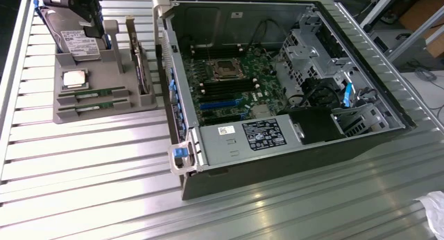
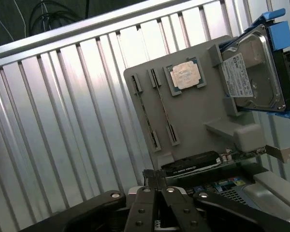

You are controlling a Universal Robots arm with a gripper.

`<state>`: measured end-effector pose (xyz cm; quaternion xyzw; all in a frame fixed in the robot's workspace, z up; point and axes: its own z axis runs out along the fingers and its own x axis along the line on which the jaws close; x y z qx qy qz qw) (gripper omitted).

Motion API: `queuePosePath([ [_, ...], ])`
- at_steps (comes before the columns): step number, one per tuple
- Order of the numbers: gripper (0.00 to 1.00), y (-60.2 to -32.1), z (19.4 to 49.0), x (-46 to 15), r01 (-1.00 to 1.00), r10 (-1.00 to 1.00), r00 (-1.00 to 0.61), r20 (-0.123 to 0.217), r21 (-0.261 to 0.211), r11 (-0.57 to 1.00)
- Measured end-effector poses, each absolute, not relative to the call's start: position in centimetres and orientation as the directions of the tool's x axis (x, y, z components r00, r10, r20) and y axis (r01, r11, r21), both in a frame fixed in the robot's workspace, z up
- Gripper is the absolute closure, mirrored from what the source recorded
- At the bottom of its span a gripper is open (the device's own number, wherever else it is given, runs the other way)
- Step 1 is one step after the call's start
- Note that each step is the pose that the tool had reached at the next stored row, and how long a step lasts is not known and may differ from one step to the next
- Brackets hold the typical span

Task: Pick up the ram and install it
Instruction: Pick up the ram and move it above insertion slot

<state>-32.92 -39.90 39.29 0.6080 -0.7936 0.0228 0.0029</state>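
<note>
Wrist view: jaws shut, empty, hanging apart from the tray (image 2: 198, 111). Two ram (image 2: 163, 107) sticks sit edge-up in the tray's slots, just beside the CPU (image 2: 185, 76), both untouched. By my judgement the pick is only being approached. A grasp would need the jaws opened and squared across one stick's thin edge.

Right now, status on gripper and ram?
Gripper shut, empty, near the grey holder. Ram sticks seated in holder slots, not picked. Nothing blocking them.
</note>
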Motion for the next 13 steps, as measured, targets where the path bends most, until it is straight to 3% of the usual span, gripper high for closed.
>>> queuePosePath([
  [13,0.89,-39.89,39.29,-32.92,-0.983,-0.983,-0.181,0.035,-0.033,0.180],
])
